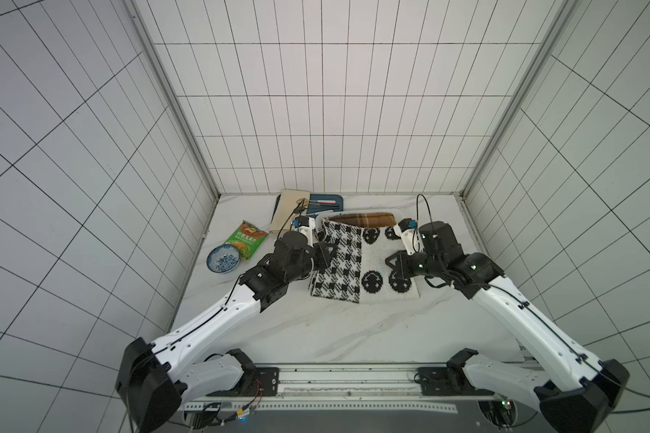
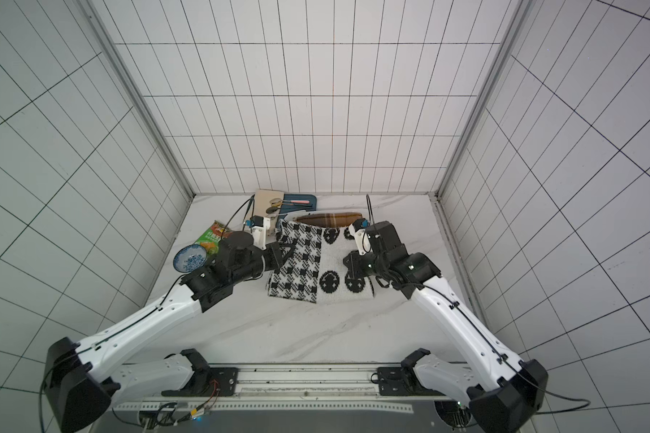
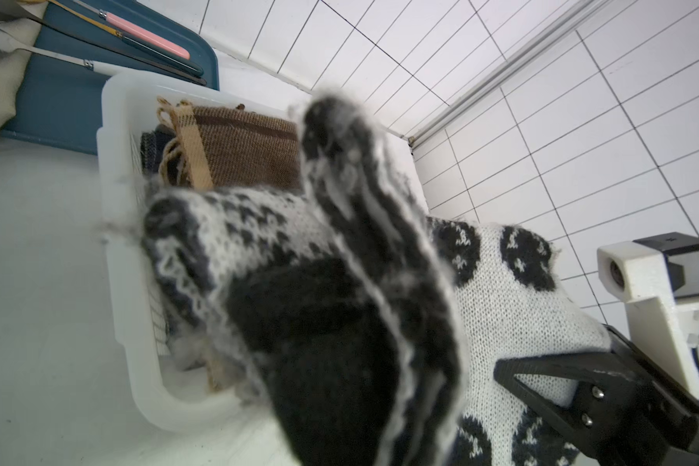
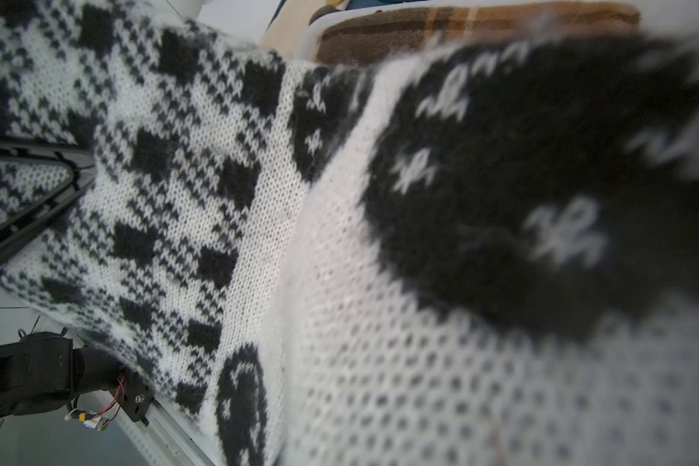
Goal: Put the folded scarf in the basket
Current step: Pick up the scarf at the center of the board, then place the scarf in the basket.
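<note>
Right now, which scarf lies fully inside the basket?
The brown checked scarf. The black-and-white scarf, held by the left gripper and right gripper, is mostly outside the basket.

Both top views look steeply down from the near edge over my whole table (image 1: pixel 316 330); the wrist cameras sit tight against the black-and-white scarf (image 3: pixel 521 302), both glimpsing the brown scarf (image 4: pixel 461 28).

Pretty much all black-and-white knit scarf (image 4: pixel 259 226) here, right up against the lens and blurry on the near side. 2 patterns: houndstooth checks, and black circles with white motifs. The left gripper (image 4: pixel 79 173) sits on the houndstooth part. A brown plaid scarf (image 4: pixel 440 32) peeks out past it.
</note>
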